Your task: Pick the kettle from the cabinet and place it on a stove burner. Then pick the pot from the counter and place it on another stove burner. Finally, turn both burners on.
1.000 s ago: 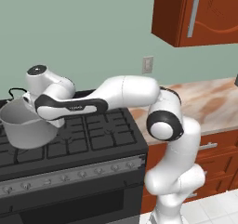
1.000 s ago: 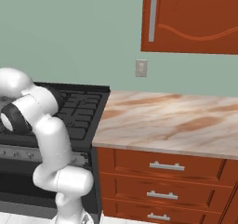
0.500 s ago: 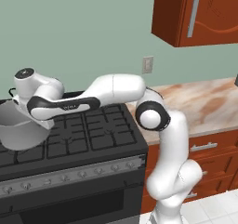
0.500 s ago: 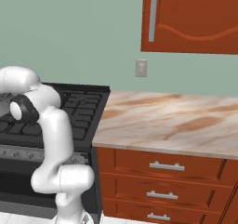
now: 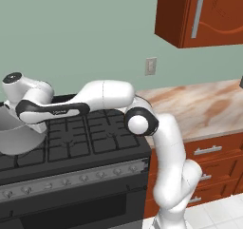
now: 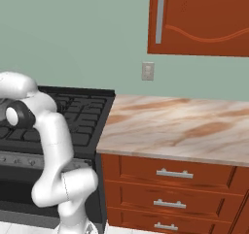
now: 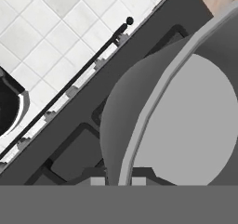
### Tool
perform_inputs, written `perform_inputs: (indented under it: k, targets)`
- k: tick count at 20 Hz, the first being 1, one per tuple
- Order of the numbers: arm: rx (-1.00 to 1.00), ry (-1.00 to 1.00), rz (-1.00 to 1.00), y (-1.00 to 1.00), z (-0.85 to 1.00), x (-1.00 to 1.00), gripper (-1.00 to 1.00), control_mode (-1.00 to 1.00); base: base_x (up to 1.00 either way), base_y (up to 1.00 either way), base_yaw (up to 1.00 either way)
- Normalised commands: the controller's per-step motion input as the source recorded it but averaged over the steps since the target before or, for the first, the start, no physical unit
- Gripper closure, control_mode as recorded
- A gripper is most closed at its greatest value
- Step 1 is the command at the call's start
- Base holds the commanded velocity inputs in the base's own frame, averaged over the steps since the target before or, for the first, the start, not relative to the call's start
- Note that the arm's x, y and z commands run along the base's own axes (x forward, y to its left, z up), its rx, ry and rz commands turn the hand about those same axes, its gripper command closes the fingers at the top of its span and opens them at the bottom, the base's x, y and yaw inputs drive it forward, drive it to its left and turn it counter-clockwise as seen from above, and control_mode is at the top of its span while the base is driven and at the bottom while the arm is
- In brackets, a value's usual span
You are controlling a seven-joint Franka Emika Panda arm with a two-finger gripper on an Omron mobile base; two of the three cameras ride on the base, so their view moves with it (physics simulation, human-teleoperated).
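Observation:
The grey metal pot [image 5: 15,138] hangs tilted over the left end of the black stove burners [image 5: 90,135], at the left edge of the left base view. My gripper [image 5: 33,127] is shut on its rim. In the hand view the pot [image 7: 195,116] takes up the right side, and its rim runs down between my gripper's [image 7: 118,180] fingertips. The stove burners [image 6: 73,111] also show in the right base view. The reddish-brown cabinet [image 5: 209,14] [image 6: 199,19] on the wall has its door closed. The kettle is out of view.
The marbled counter [image 5: 204,104] [image 6: 180,126] lies to the right of the stove, over wooden drawers [image 6: 175,172]. A wall outlet [image 5: 150,65] sits above the counter's back edge. The stove's knob strip [image 5: 71,180] [image 7: 69,92] runs along its front, above white floor tiles [image 7: 42,42].
The arm has swung further left with the pot in its grip. The pot now sits lower and closer to the stove's left end.

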Motion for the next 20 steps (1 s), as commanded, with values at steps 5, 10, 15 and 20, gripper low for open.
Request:
perform_inputs:
  k: [5,10,15,20]
  targets:
    - [0.0,0.0,0.0,0.03,-0.14,0.18,1.0,-1.0,0.0,0.0,0.0]
    - [0.0,-0.01,0.0,0.0,-0.24,0.2,1.0,-1.0,0.0,0.0,0.0]
    - [0.04,-0.04,0.0,0.0,-0.32,0.11,1.0,-1.0,0.0,0.0,0.0]
    - [0.07,-0.02,0.0,0.0,-0.15,0.06,1.0,-1.0,0.0,0.0,0.0]
